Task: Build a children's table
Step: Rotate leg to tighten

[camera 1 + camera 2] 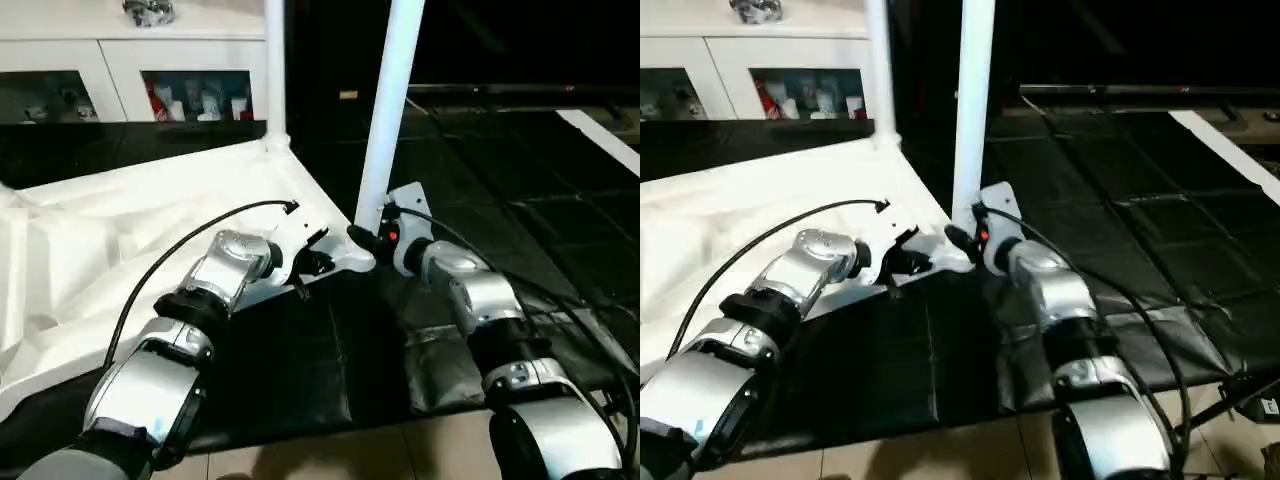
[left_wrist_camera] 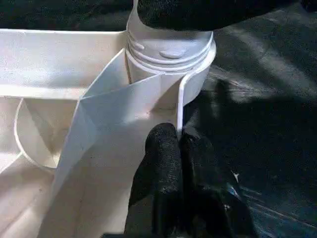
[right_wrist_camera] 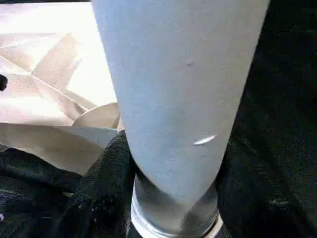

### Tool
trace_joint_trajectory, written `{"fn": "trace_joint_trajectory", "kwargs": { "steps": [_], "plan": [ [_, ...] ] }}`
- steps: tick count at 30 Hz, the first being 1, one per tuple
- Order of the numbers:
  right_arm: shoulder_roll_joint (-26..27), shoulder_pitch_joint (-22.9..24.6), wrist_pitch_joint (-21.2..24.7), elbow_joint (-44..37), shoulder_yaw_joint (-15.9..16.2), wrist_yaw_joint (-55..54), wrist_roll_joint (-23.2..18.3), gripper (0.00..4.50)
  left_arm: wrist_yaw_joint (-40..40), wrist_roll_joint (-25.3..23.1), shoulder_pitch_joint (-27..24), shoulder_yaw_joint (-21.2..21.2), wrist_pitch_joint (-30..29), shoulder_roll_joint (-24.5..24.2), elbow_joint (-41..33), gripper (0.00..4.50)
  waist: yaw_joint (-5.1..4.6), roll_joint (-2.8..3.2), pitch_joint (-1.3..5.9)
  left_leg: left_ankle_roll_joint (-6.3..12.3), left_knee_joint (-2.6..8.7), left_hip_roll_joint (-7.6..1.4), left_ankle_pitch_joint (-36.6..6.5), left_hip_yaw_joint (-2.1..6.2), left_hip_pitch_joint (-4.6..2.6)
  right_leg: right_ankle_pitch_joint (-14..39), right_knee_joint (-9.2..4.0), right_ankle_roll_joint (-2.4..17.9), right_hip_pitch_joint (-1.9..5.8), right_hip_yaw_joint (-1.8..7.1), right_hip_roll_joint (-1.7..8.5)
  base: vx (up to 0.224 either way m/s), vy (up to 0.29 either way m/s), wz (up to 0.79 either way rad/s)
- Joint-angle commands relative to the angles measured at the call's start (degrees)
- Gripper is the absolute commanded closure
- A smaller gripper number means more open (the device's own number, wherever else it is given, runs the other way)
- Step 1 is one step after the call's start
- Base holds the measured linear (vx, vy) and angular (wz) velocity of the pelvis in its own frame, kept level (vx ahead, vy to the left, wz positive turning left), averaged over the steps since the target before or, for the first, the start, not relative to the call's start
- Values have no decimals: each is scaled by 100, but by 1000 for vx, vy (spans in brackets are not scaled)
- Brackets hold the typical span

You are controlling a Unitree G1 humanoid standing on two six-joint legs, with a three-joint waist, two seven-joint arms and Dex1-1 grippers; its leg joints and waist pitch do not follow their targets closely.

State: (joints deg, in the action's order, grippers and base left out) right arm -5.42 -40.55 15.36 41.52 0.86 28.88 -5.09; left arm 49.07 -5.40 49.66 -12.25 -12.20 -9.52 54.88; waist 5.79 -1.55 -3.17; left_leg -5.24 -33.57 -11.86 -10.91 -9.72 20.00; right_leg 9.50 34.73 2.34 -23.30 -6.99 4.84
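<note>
Tall white tapered plastic leg (image 1: pixel 388 110) blocks my 12 o'clock; second upright white leg (image 1: pixel 274 70) at 11; black floor mat (image 1: pixel 500 170) free toward 2.

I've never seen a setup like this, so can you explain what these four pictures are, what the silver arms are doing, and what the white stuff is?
It is a two-armed humanoid robot assembling a white plastic table. The two wide pictures come from cameras in its head; the two close-ups come from cameras on its wrists. The tabletop lies upside down on a black mat. The right gripper closes around the base of an upright leg at the near corner. The left gripper pinches the tabletop's edge beside it. Another leg stands at the far corner.
</note>
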Motion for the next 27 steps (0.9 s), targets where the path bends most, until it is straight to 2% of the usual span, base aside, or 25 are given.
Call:
{"fn": "trace_joint_trajectory", "kwargs": {
  "steps": [1,2,3,4,5,6,7,8,10,13,14,16,18,20,21,23,24,25,27],
  "plan": [
    [535,-34,52,38,425,539,-135,181,-55,112,220,-57,144,355,-198,450,39,36,429,244,347,-127,-638,26,24,958,-383,1046,398,358,424,0,0,0],
    [506,-6,30,6,425,613,-143,181,1,98,205,-70,170,321,-210,450,36,26,423,248,352,-128,-678,26,23,1022,-392,1039,400,355,424,0,0,0],
    [416,79,-32,-87,436,803,-159,155,155,58,160,-113,288,227,-247,450,43,27,417,256,354,-123,-752,24,19,1198,-421,989,405,353,437,0,0,0],
    [369,122,-68,-132,446,893,-166,155,229,37,138,-137,360,180,-264,450,41,28,417,255,354,-122,-772,23,22,1250,-422,962,410,354,435,0,0,0],
    [307,165,-102,-162,459,977,-178,137,311,34,117,-158,426,141,-279,450,44,10,413,259,358,-126,-785,22,18,1348,-437,911,406,357,441,0,0,0],
    [232,219,-134,-214,477,1079,-195,133,394,44,100,-169,414,100,-305,450,56,22,411,268,360,-131,-792,24,12,1380,-441,897,404,357,444,0,0,0],
    [59,338,-195,-342,508,1322,-219,127,608,23,54,-219,547,-10,-361,450,61,2,416,290,356,-137,-766,21,22,1322,-431,893,408,361,440,0,0,0],
    [-13,387,-206,-402,522,1420,-229,103,705,19,33,-240,619,-54,-384,450,80,10,416,307,360,-145,-743,30,17,1280,-428,897,412,360,445,0,0,0],
    [-445,674,-264,-815,609,2088,-313,87,1210,-9,-63,-356,940,-309,-477,450,98,16,422,394,348,-160,-655,24,19,982,-386,981,412,367,435,0,0,0],
    [-736,848,-302,-1103,656,2626,-443,81,1687,4,-145,-458,1159,-497,-550,450,131,17,420,413,349,-165,-685,22,14,971,-389,1003,410,360,442,0,0,0],
    [-912,934,-331,-1271,687,3000,-530,58,2050,26,-211,-535,1359,-610,-619,450,152,44,411,411,348,-172,-749,12,15,1081,-395,1002,402,361,437,0,0,0],
    [-1026,992,-369,-1386,707,3270,-588,45,2330,65,-258,-574,1432,-680,-680,450,194,36,405,338,358,-189,-915,10,-7,1396,-430,955,385,355,450,0,0,0],
    [-1275,1092,-304,-1627,798,3899,-736,45,2861,58,-354,-741,1670,-871,-796,450,245,43,392,331,363,-197,-974,5,-10,1554,-446,888,369,364,449,0,0,0],
    [-1407,1148,-296,-1750,878,4209,-784,45,3083,38,-389,-819,1789,-964,-838,450,313,65,413,310,355,-226,-1006,-1,-81,1389,-428,971,318,378,447,0,0,0],
    [-1567,1175,-395,-1788,1003,4591,-789,45,3336,-15,-407,-922,1970,-1075,-856,450,329,73,405,296,360,-232,-1033,-4,-69,1238,-412,1054,314,377,436,0,0,0],
    [-1620,1154,-396,-1750,1046,4777,-821,45,3441,-53,-401,-974,2079,-1120,-851,450,366,65,405,268,364,-228,-1084,0,-51,1233,-392,1062,330,373,443,0,0,0],
    [-1635,1147,-365,-1747,1050,4846,-844,45,3480,-61,-398,-983,2111,-1128,-847,450,377,57,402,239,368,-224,-1128,6,-42,1322,-396,1041,339,369,455,0,0,0],
    [-1630,1131,-382,-1720,1048,4874,-846,71,3507,-69,-397,-994,2133,-1135,-848,450,378,50,400,203,370,-216,-1142,9,-32,1431,-404,991,341,366,459,0,0,0],
    [-1644,1071,-390,-1620,1089,5026,-844,71,3622,-82,-401,-1032,2192,-1152,-876,450,386,31,400,179,371,-211,-1130,10,-29,1588,-420,927,343,367,475,0,0,0]
  ]
}}
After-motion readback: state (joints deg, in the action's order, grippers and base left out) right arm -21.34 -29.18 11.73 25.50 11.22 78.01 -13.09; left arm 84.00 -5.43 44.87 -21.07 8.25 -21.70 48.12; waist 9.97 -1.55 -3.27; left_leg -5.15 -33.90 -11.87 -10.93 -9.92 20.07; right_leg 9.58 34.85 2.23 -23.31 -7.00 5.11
